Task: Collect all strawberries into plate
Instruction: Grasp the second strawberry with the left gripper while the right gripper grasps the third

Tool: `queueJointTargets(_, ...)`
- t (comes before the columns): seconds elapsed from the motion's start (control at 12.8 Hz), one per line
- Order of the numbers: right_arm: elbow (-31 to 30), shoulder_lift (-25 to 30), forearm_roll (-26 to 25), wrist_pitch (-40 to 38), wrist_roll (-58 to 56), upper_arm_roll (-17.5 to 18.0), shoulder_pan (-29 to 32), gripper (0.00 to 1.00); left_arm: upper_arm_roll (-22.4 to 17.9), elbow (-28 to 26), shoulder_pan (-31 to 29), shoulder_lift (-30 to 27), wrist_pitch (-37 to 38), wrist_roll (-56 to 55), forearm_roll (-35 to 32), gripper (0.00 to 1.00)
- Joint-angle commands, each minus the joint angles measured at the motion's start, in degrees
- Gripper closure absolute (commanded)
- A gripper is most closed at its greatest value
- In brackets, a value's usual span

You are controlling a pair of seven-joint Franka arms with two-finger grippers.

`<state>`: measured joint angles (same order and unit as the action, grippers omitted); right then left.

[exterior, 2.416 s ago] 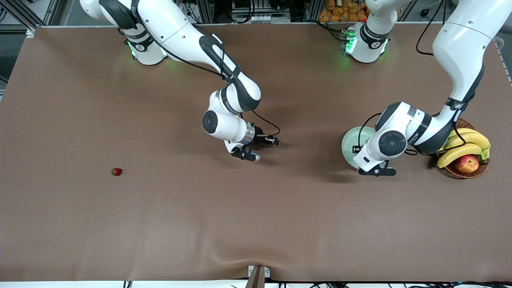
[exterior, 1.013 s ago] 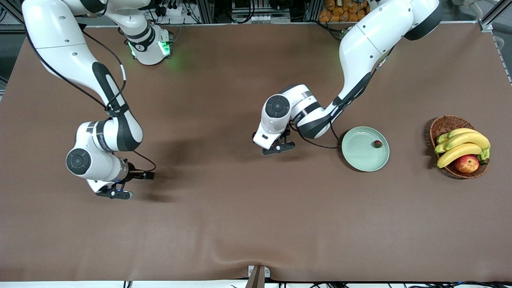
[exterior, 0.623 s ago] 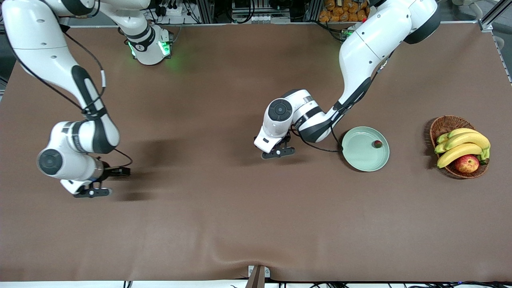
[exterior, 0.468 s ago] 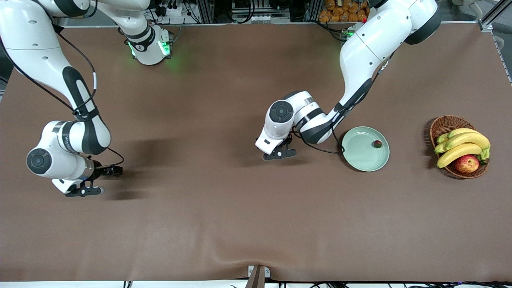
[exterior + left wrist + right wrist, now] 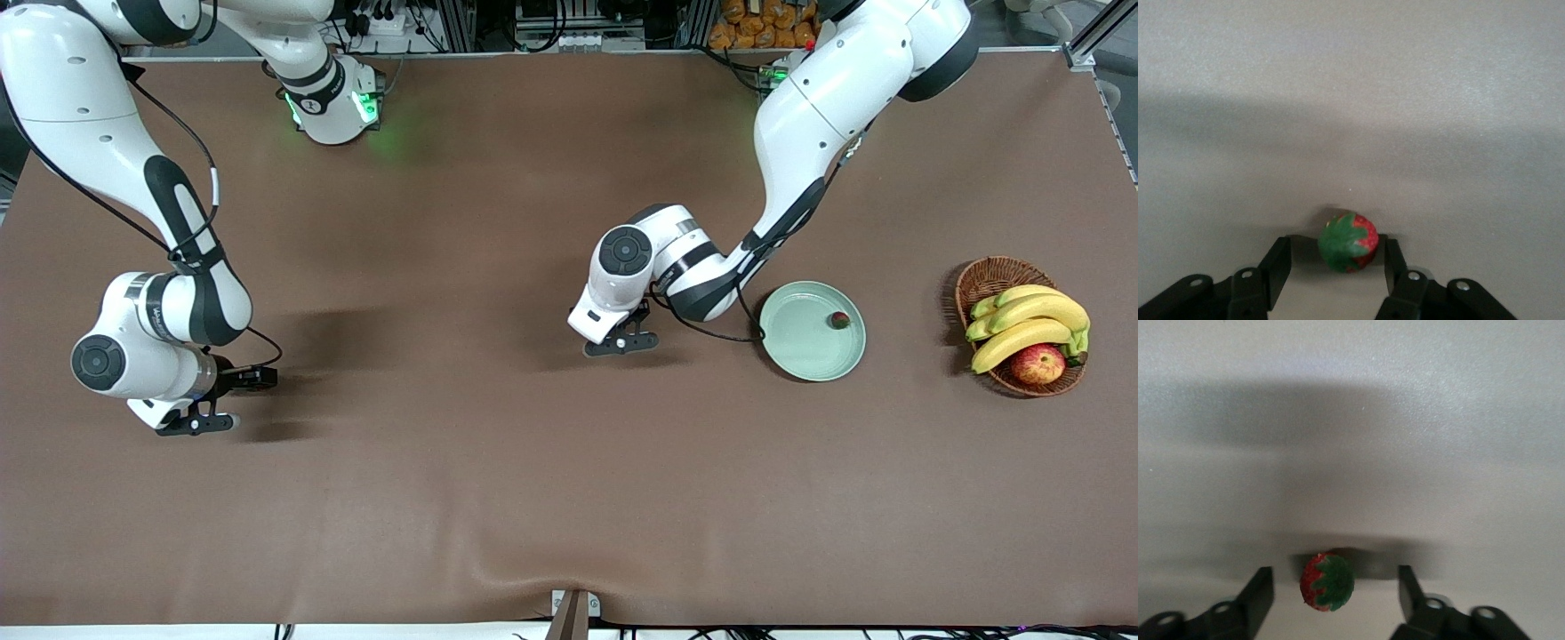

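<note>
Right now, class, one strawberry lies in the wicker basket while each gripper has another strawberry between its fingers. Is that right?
Not quite. The strawberry lies in the mint-green plate, not in the basket, as the front view shows. The rest holds: the left gripper and the right gripper each have a strawberry between their fingers, per the wrist views.

In the front view, 2 of the strawberries are hiding under the grippers, so they are not showing there. The left gripper [image 5: 621, 345] is covering one and the right gripper [image 5: 197, 425] is covering the other. In the left wrist view, the picture's edge is cutting off the fingers [image 5: 1275, 270], and a strawberry [image 5: 1347, 242] is sitting between them. In the right wrist view, the edge is cutting off the fingers [image 5: 1258, 593] too. The strawberry [image 5: 839, 320] in the plate [image 5: 800, 356] is looking too small to show its leaves.
</note>
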<state>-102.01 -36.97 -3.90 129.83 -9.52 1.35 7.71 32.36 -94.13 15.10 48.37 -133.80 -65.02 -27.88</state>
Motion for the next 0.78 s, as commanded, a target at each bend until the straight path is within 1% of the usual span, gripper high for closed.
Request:
queueJointTargets(0.0, -0.6, 0.1, -1.5, 0.3, -3.8, 0.5, 0.6, 0.64, -1.2, 1.4, 0.4, 0.9, -0.9, 1.8, -0.7, 0.35)
queueJointTargets(0.08, -0.6, 0.1, -1.5, 0.2, -4.5, 0.5, 0.6, 0.77, -1.2, 1.8, 0.5, 1.0, -1.3, 1.9, -0.7, 0.36)
queueJointTargets(0.23, -0.3, 0.2, -1.5, 0.2, -4.4, 0.6, -0.1, 0.89, -1.3, 1.8, 0.3, 1.0, -1.6, 2.0, -0.8, 0.41)
queueJointTargets(0.31, 0.9, 0.6, -1.0, 0.2, -4.1, 0.6, -1.2, 0.93, -1.3, 1.9, 0.4, 1.1, -1.6, 2.0, -0.7, 0.43)
queueJointTargets(0.39, 1.8, 0.8, -0.8, 0.0, -3.9, 0.7, -3.0, 1.00, -1.3, 2.3, 0.4, 1.3, -1.6, 1.9, -0.7, 0.47)
queueJointTargets(0.47, 3.2, 1.1, -0.4, -2.1, -3.4, 0.7, -5.0, 1.00, -1.3, 2.5, 0.5, 1.3, -1.6, 1.8, -0.7, 0.56)
queueJointTargets(0.55, 4.7, 1.2, 1.4, -5.0, -1.1, 0.7, -7.7, 1.00, -1.3, 2.5, 0.3, 1.2, -1.6, 1.9, -0.8, 0.71)
queueJointTargets(0.62, 5.9, 1.2, 4.7, -6.9, 3.8, 0.7, -10.3, 1.00, -1.3, 2.4, 0.1, 0.9, -1.6, 1.8, -0.9, 0.92)
queueJointTargets(0.7, 6.0, 1.3, 8.0, -7.2, 8.5, 0.7, -12.7, 1.00, -1.3, 2.4, -0.2, 0.5, -1.6, 1.7, -1.0, 1.00)
